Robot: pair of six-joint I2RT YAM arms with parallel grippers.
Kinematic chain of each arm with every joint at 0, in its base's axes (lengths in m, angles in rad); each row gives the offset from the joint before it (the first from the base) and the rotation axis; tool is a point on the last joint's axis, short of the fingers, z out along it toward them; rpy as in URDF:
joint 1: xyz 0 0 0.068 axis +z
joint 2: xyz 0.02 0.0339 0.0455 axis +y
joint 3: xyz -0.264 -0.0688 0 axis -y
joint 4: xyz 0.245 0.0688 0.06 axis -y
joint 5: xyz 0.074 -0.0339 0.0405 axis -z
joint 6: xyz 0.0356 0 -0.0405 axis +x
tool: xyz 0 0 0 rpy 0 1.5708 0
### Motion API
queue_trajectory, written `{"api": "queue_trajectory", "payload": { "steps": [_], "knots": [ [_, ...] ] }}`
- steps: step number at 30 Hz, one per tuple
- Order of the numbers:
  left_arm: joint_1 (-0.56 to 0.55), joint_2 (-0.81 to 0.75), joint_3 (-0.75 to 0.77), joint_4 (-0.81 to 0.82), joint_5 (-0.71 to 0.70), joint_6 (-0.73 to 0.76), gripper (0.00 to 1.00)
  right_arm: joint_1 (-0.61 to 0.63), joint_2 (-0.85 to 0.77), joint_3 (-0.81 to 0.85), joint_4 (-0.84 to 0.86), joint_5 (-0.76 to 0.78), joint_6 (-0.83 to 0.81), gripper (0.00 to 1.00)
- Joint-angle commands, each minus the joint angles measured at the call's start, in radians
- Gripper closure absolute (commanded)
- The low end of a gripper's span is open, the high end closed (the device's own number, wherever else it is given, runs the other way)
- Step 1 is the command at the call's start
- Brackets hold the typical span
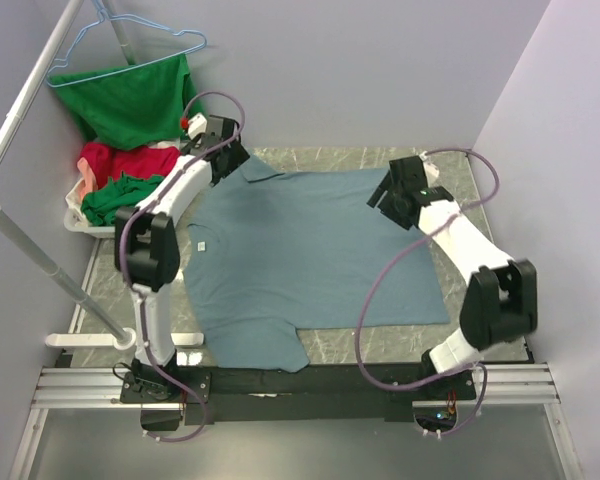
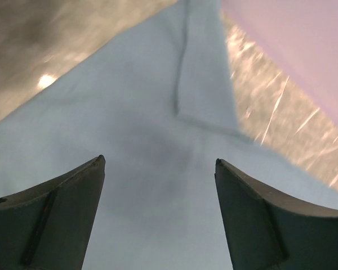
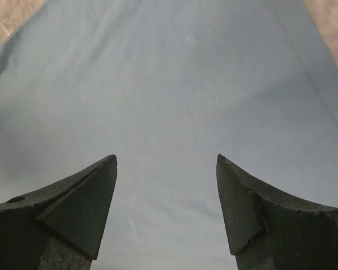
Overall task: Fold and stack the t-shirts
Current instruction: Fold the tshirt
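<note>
A dusty grey-blue t-shirt (image 1: pixel 300 255) lies spread flat on the marble table, collar at the far left, one sleeve hanging toward the near edge. My left gripper (image 1: pixel 230 160) is open just above its collar end; the left wrist view shows the gripper (image 2: pixel 160 160) over the cloth (image 2: pixel 129 185) by a folded sleeve. My right gripper (image 1: pixel 385 200) is open over the shirt's far right part; its wrist view shows the gripper (image 3: pixel 167 157) over plain blue cloth (image 3: pixel 169 101). Red (image 1: pixel 130 160) and dark green (image 1: pixel 120 195) shirts lie heaped at far left.
A white basket (image 1: pixel 80 215) at the far left holds the red and green shirts. A green garment (image 1: pixel 135 100) hangs on a blue hanger from a white rail (image 1: pixel 30 110). Walls close in at the back and right. Bare marble (image 1: pixel 450 175) shows at the far right.
</note>
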Motion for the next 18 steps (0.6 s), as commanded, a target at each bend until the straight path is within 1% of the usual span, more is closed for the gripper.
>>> {"api": "queue_trajectory", "payload": {
  "steps": [1,2,3,5,6,8,12,18],
  "knots": [
    [0.045,0.174,0.165,0.126,0.152,0.048,0.18,-0.009,0.122,0.103,0.057,0.023,-0.023,0.22],
    [0.06,0.209,0.235,0.128,0.177,0.045,0.19,-0.011,0.14,0.126,0.057,0.023,-0.025,0.22],
    [0.063,0.278,0.271,0.126,0.218,0.042,0.2,-0.014,0.174,0.137,0.055,0.023,-0.023,0.22],
    [0.07,0.34,0.375,0.118,0.243,0.053,0.23,-0.025,0.202,0.159,0.068,0.022,-0.026,0.22],
    [0.07,0.39,0.401,0.108,0.255,0.059,0.24,-0.029,0.225,0.166,0.069,0.02,-0.025,0.22],
    [0.07,0.427,0.441,0.112,0.269,0.065,0.26,-0.046,0.254,0.183,0.077,0.008,-0.025,0.22],
    [0.071,0.456,0.42,0.152,0.294,0.056,0.29,-0.064,0.292,0.209,0.078,-0.001,-0.02,0.22],
    [0.07,0.476,0.4,0.158,0.317,0.056,0.34,-0.071,0.32,0.225,0.077,-0.013,-0.016,0.22]
  ]
}}
